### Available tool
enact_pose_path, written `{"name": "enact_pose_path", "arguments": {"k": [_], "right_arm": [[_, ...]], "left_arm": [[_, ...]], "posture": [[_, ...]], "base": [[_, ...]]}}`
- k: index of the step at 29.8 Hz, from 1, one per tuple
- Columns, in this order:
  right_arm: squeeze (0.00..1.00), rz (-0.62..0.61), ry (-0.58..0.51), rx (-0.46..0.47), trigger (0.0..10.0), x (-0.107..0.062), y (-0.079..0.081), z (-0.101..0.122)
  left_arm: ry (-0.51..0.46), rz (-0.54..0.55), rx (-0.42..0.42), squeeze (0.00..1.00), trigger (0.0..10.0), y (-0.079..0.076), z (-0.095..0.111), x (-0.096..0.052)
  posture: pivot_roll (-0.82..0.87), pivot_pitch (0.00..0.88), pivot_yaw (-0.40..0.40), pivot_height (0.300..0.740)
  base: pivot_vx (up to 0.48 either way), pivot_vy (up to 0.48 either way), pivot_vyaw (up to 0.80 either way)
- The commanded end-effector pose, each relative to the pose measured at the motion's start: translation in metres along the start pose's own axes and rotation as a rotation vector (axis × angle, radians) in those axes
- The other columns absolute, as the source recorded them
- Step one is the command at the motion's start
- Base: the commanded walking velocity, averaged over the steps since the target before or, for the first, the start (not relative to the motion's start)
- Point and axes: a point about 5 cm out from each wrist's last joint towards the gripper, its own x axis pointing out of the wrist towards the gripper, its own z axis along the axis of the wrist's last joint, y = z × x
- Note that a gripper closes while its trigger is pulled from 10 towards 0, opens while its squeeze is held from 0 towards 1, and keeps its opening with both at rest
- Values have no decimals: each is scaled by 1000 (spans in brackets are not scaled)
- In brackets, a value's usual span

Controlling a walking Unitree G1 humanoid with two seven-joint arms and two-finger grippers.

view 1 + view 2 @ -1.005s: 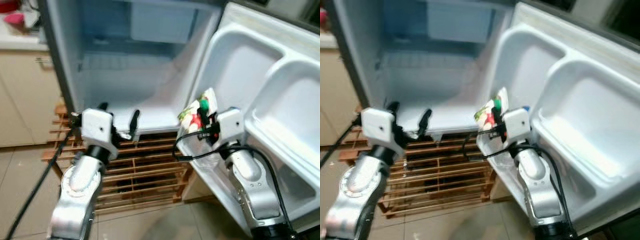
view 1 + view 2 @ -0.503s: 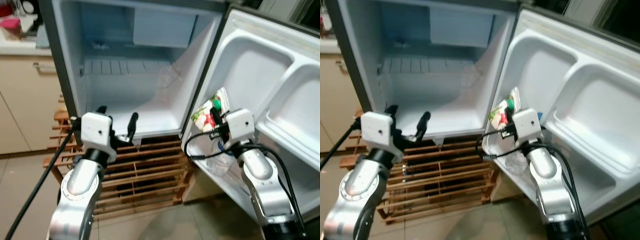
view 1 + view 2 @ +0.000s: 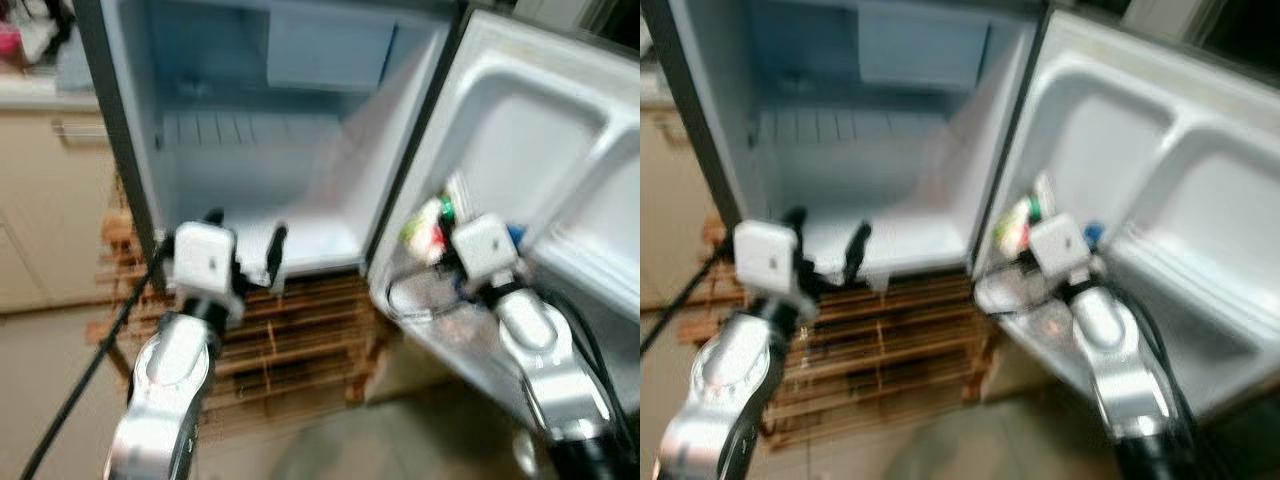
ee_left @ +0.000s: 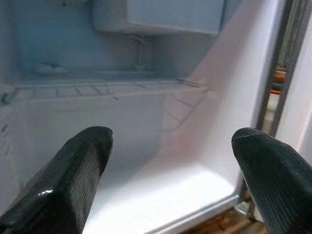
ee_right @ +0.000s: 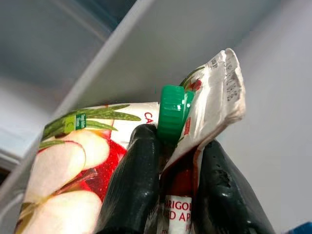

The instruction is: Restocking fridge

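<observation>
juice carton in right gripper

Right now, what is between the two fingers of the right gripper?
The top of the juice carton, beneath its green cap, sits pinched between the right gripper fingers, in the right wrist view.

The fridge is seen ahead with its door swung open to the right. Inside, a wire shelf is set across the compartment, and a freezer box is mounted above it at the back. A wooden rack is placed under the fridge, on the floor. To the left of the fridge a cabinet is seen. The left gripper is held at the front edge of the fridge's bottom. The right gripper is held at the door's lower shelf, and a juice carton is clamped between its fingers.
</observation>
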Motion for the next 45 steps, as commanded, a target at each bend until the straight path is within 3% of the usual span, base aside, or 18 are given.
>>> {"name": "enact_pose_path", "arguments": {"k": [1, 7, 10, 12, 13, 14, 15, 18, 20, 26, 30, 36, 45], "right_arm": [[0, -60, 54, -64, 0, -1, -10, -9], [0, -12, -13, -104, 0, -1, 2, 3], [0, -17, -26, -15, 0, -1, 2, 7], [0, 7, -58, 172, 0, 1, 5, 17], [0, 7, -58, 172, 0, 1, 5, 17], [0, 39, -77, 356, 0, 3, 8, 26], [0, 60, -82, 416, 0, 3, 9, 29], [0, 83, -92, 471, 0, 4, 10, 34], [0, 174, -123, 590, 0, 8, 14, 47], [0, 365, -171, 702, 0, 21, 29, 70], [0, 392, -163, 680, 0, 35, 41, 76], [0, 304, -192, 531, 0, 58, 47, 84], [0, 293, -230, 473, 0, 69, 56, 92]], "left_arm": [[2, -10, 4, 0, 10000, -1, 0, 1], [8, -19, -1, 0, 10000, -2, 0, 2], [16, -28, -7, 0, 10000, -4, -2, 2], [22, -32, -10, 0, 10000, -4, -3, 2], [22, -32, -10, 0, 10000, -4, -3, 2], [30, -38, -10, 0, 10000, -5, -5, 2], [31, -41, -10, 0, 10000, -5, -5, 2], [32, -43, -10, 0, 10000, -6, -5, 2], [33, -48, -11, 0, 10000, -6, -5, 3], [41, -39, -21, 0, 10000, -4, -7, 6], [43, -10, -8, 0, 10000, -1, -8, 10], [-2, 24, -31, 0, 10000, 6, -2, 10], [-50, 50, -26, 0, 10000, 7, 5, 7]], "posture": [[29, 0, -120, 740], [27, 0, -117, 740], [25, 0, -117, 740], [24, 0, -115, 740], [24, 0, -115, 740], [23, 0, -114, 740], [23, 0, -114, 740], [22, 0, -112, 740], [21, 0, -109, 740], [18, 0, -100, 740], [30, 0, -102, 740], [48, 0, -108, 740], [59, 0, -112, 740]], "base": [[0, 0, 0], [0, 0, 0], [0, 0, 0], [0, 0, 0], [0, 0, 0], [0, 0, 0], [0, 0, 0], [0, 0, 0], [0, 0, 0], [0, 0, 0], [0, 0, 0], [77, 0, 0], [472, 0, 0]]}}
